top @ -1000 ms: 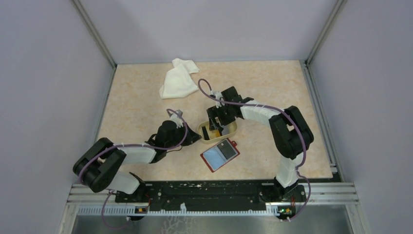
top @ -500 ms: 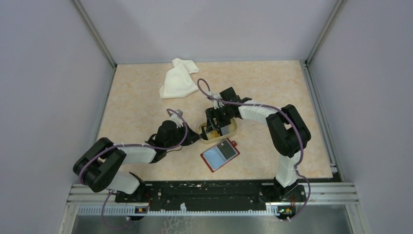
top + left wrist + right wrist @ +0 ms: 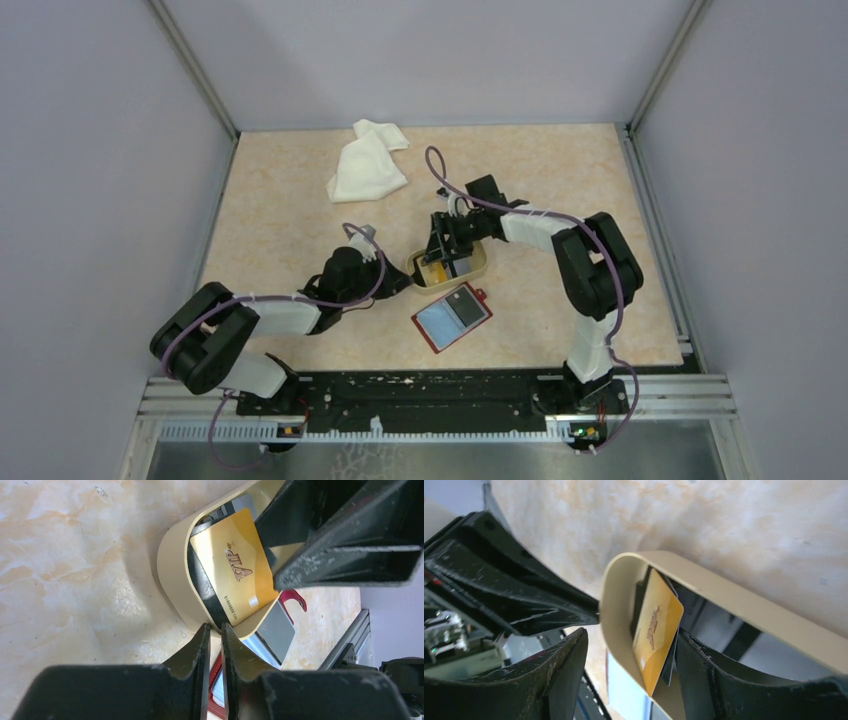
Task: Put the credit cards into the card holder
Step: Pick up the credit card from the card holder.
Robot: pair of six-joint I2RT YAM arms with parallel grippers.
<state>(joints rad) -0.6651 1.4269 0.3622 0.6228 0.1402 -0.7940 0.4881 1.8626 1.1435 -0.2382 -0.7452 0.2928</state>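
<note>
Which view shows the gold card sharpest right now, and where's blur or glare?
Left wrist: gold card in dish crisp, VIP lettering readable, mild sheen, own fingers soft. Right wrist: card oblique, dark fingers blurred up close. Top: even light, card too small.

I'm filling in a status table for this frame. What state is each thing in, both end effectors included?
Dish: upright on table, holding cards.
Gold card: tilted in dish, not gripped.
Other cards: under the gold one, in dish.
Holder: open, flat on table.
Cloth: crumpled.
Left end effector: shut on dish rim.
Right end effector: open, straddling the cards.
</note>
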